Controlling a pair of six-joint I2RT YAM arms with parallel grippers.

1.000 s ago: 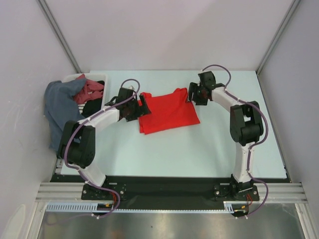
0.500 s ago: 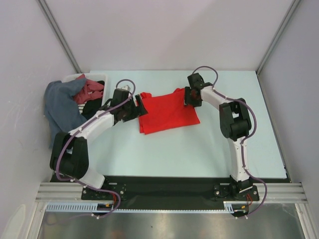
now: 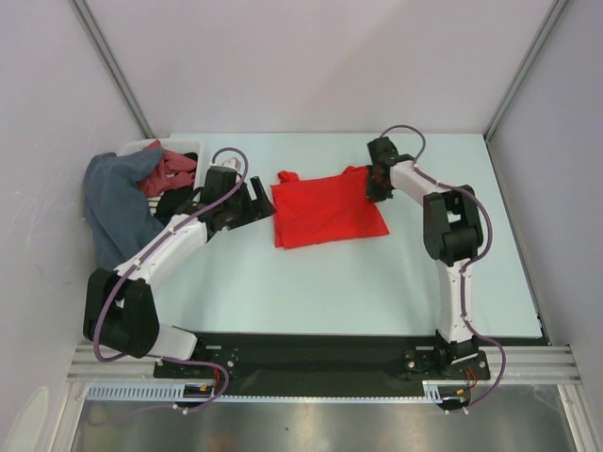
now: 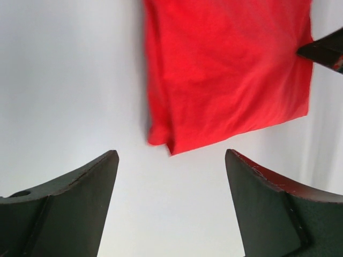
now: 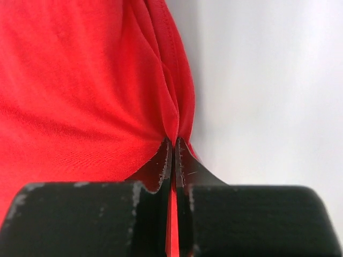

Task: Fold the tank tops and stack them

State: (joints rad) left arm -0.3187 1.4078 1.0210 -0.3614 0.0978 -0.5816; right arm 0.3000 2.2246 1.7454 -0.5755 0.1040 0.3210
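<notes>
The pale table carries one garment out in the open. This is the red tank top, lying flat in a rough rectangle at mid-table. Its long axis runs left to right, slightly skewed, and a strap loop shows at its far-left corner.

Well to the left, the white basket sits at the table's far-left corner. A grey-blue cloth hangs over its side and a dark cloth lies inside. Whether that dark piece is the navy top cannot be told from here.

The two arms flank the red top along its long axis. The right gripper sits at the top's far-right corner. In its wrist view the jaws are clenched with a pinch of the red hem drawn up between them, so it is grasping the red tank top.

The left gripper stands just off the top's left edge, apart from the cloth. It is released and holds nothing. In its wrist view the fingers are spread wide, and a doubled corner of the left edge lies straight ahead of the gap, just beyond the tips.

The coming move is probably the right gripper dragging the top to the right. The left gripper is the nearer one to the free left edge and needs only a short advance toward the cloth to take it. With the right end already held, both ends could then be carried together across the short axis.
</notes>
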